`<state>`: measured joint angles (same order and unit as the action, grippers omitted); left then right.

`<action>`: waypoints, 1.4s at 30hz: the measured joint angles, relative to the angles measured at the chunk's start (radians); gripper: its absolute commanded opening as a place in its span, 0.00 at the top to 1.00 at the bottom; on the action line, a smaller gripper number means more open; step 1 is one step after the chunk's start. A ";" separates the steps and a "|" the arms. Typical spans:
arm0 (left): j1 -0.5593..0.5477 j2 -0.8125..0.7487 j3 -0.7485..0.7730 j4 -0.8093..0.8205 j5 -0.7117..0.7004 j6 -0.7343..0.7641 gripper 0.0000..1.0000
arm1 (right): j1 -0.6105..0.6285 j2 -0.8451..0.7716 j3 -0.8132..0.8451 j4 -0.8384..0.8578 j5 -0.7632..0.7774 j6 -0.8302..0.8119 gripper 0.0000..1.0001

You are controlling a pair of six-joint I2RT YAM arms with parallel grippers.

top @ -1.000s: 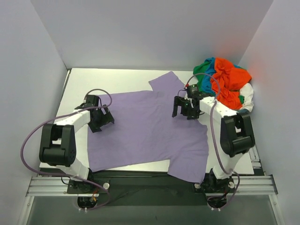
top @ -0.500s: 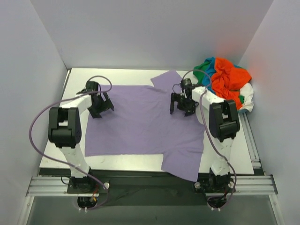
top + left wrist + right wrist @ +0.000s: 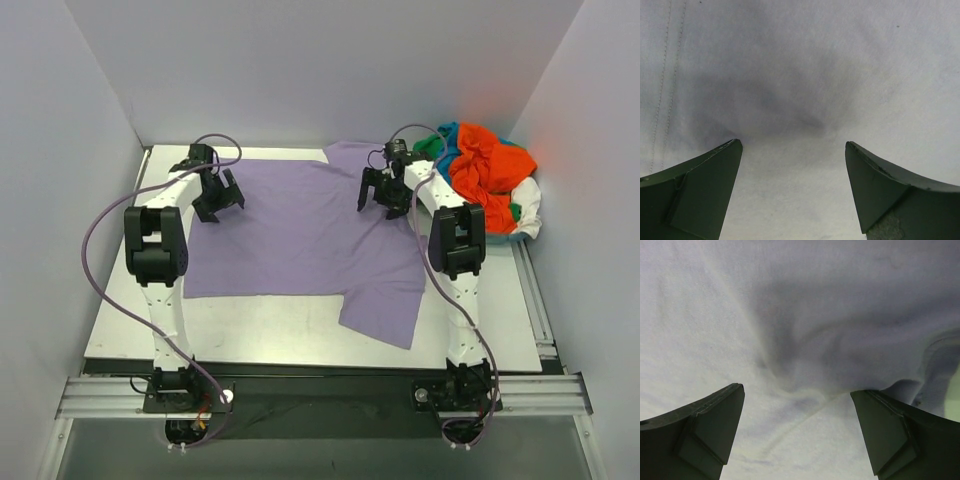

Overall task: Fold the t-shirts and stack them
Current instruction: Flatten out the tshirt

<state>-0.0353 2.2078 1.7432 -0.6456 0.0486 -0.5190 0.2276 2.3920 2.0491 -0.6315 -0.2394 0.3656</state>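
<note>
Lavender t-shirt [image 3: 300, 235] lies spread flat on the table [image 3: 250, 335], with both arms stretched out to its far edge.

From above we see the left gripper [image 3: 215, 196] at the shirt's far left corner and the right gripper [image 3: 384, 192] near its far right shoulder. The heap of orange-red, green, teal-blue and white shirts [image 3: 482, 175] sits in the table's far right corner. The wrist views show us the jaws: both pairs stand wide apart over the cloth. A stitched hem [image 3: 667, 75] runs left of the left pair, and a puckered wrinkle [image 3: 790, 375] lies between the right pair. Compared with a second ago, both arms reach farther out. The shirt has slid away from the near edge, so its near sleeve [image 3: 380, 318] no longer overhangs.
</note>
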 measured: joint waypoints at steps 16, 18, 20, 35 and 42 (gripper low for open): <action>-0.015 -0.163 -0.146 0.044 -0.090 0.029 0.05 | -0.078 0.054 0.140 -0.023 -0.147 -0.002 0.04; -0.016 -0.287 -0.243 0.046 -0.139 0.027 0.05 | -0.069 0.011 0.106 -0.025 -0.154 -0.006 0.04; -0.016 -0.427 -0.337 0.061 -0.197 0.022 0.05 | -0.059 -0.057 0.057 -0.024 -0.156 -0.015 0.04; 0.163 -0.821 -0.889 0.066 -0.321 -0.019 0.46 | 0.042 -0.650 -0.441 0.011 -0.139 -0.029 0.04; 0.190 -0.816 -0.906 0.114 -0.270 0.006 0.51 | 0.049 -0.730 -0.617 0.017 -0.098 -0.018 0.04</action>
<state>0.1551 1.3922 0.8375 -0.5316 -0.2211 -0.5129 0.2764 1.6619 1.4319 -0.6144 -0.3370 0.3481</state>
